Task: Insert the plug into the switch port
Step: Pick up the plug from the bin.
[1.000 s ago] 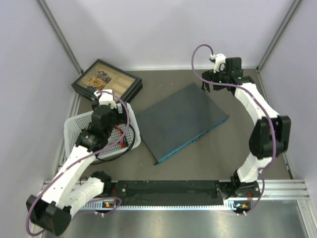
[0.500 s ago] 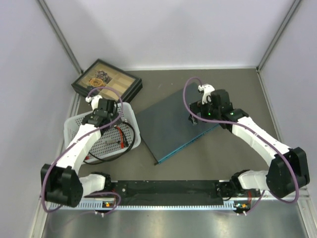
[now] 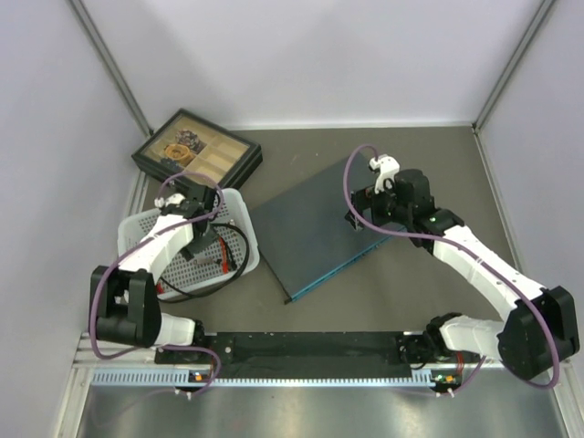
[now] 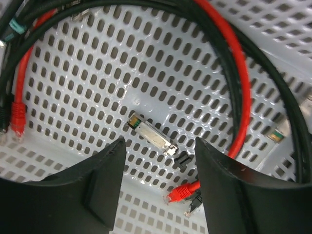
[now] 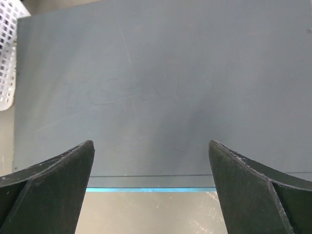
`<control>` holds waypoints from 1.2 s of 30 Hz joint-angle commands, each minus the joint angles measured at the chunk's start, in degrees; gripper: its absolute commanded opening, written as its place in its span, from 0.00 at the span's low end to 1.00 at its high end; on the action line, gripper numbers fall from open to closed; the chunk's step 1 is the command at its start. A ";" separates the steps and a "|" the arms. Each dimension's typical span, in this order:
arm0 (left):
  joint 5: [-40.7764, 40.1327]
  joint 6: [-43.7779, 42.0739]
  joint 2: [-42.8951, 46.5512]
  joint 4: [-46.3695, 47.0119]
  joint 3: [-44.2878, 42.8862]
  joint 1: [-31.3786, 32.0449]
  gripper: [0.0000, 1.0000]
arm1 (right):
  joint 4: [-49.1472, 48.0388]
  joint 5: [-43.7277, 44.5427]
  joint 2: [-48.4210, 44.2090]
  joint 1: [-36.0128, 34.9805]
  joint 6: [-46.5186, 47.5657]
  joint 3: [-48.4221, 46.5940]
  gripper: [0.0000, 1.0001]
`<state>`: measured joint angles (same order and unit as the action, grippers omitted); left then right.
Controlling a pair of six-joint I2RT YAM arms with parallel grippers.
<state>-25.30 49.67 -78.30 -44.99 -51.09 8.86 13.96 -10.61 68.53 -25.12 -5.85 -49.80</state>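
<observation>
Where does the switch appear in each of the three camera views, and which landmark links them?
Top external: switch lies diagonally at centre, right of the white basket.
Left wrist: not in it; only the basket's floor and cables.
Right wrist: fills most of the frame, teal edge near the bottom.
Shared landmark: the white basket, upper left in the right wrist view.

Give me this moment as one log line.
left claw: open, astride plug in basket | right claw: open, over switch | plug: not yet picked
</observation>
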 commanded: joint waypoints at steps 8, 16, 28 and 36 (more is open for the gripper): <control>0.77 5.61 -9.58 3.94 3.10 -2.62 0.53 | -4.02 -0.99 -2.97 -1.86 0.57 1.02 0.99; 3.14 7.90 -11.00 7.29 6.35 -4.81 0.45 | -4.02 -1.87 -3.05 -2.21 1.10 0.94 0.99; 2.28 13.00 -1.85 3.16 6.27 -5.35 0.50 | -3.76 -0.38 -4.28 -3.70 2.33 1.02 0.99; 1.74 11.24 -8.26 5.96 6.53 -6.92 0.45 | -4.02 -0.29 -5.34 -4.67 2.77 1.37 0.99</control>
<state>-23.09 61.04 -83.53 -40.75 -45.17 3.33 12.01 -11.35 65.36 -28.80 -4.03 -48.40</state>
